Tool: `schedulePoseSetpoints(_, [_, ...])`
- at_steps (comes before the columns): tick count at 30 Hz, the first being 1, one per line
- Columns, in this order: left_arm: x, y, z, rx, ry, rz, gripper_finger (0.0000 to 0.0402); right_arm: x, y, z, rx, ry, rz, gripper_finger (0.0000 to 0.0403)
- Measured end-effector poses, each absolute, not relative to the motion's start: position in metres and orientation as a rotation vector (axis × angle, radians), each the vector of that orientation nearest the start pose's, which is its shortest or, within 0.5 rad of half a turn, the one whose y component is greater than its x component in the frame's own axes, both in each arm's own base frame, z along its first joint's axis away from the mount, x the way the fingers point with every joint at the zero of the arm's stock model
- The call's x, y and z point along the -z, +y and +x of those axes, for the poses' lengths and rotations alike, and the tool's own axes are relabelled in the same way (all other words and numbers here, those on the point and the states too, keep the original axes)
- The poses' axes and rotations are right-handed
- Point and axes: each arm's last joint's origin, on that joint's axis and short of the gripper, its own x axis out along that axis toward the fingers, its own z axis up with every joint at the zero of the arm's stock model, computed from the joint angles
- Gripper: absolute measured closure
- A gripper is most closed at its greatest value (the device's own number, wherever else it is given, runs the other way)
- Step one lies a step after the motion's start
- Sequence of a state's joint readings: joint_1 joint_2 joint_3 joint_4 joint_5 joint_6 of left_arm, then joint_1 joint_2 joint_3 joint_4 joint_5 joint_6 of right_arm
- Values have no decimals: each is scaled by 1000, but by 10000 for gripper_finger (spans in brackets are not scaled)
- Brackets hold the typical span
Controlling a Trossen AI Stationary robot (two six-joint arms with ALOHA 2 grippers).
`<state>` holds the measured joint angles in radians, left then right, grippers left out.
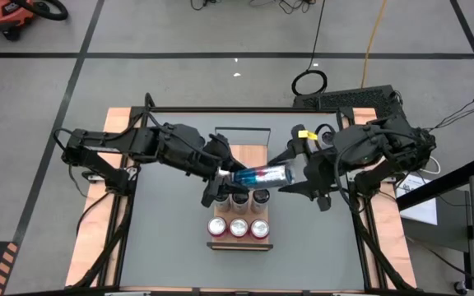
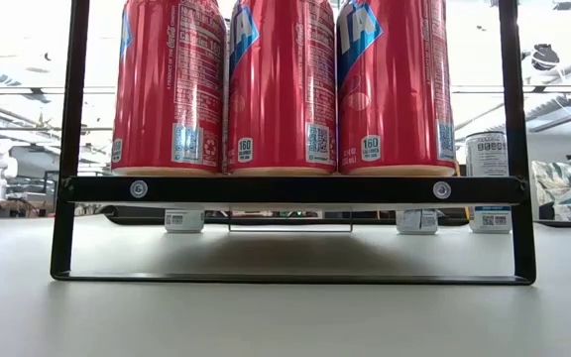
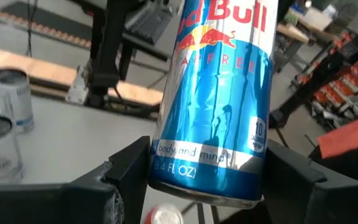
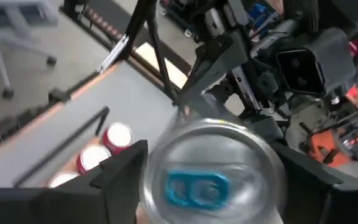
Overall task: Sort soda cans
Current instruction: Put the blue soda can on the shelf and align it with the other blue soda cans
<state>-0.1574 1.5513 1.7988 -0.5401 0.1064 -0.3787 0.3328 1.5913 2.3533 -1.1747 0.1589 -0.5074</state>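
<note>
1. The left claw [image 1: 225, 174] is clamped on the bottom end of the blue can [image 1: 262, 174], which lies level in the air over the table [image 1: 171, 247].
2. The right claw [image 1: 296, 173], at 3 o'clock, brackets its top; grip unclear.
3. 3 red cans [image 1: 238, 228] line the rack's [image 1: 239, 244] 6 o'clock edge, with grey cans [image 1: 240, 197] behind.
4. Bare tabletop lies at 9 and 3 o'clock.

The slim blue can [image 3: 213, 106] reads "Red Bull", partly cropped, "body and mind" and "FL OZ". Two of the red cans [image 2: 284, 84] legibly show "160" calories.
</note>
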Motion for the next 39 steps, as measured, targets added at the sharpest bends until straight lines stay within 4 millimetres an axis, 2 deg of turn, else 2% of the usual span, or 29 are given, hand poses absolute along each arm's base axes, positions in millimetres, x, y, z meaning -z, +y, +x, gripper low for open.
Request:
schedulePoseSetpoints(5, [-461, -54, 327, 192, 293, -332, 163, -546, 78, 239, -232, 316, -437, 104])
schedulePoseSetpoints(10, [-465, -54, 328, 167, 243, -261, 163, -556, 78, 240, -187, 242, -200, 99])
schedulePoseSetpoints(17, [-480, -62, 328, 112, 66, -92, 163, -572, 76, 239, -111, 106, 62, 99])
schedulePoseSetpoints(25, [-499, -65, 326, -43, -133, 30, 163, -595, 70, 232, -36, -106, 127, 98])
schedulePoseSetpoints(29, [-507, -62, 324, -139, -210, 15, 163, -602, 63, 232, -7, -177, 141, 98])
schedulePoseSetpoints(39, [-513, -65, 319, -374, -228, 117, 163, -614, 43, 238, 57, -325, 167, 98])
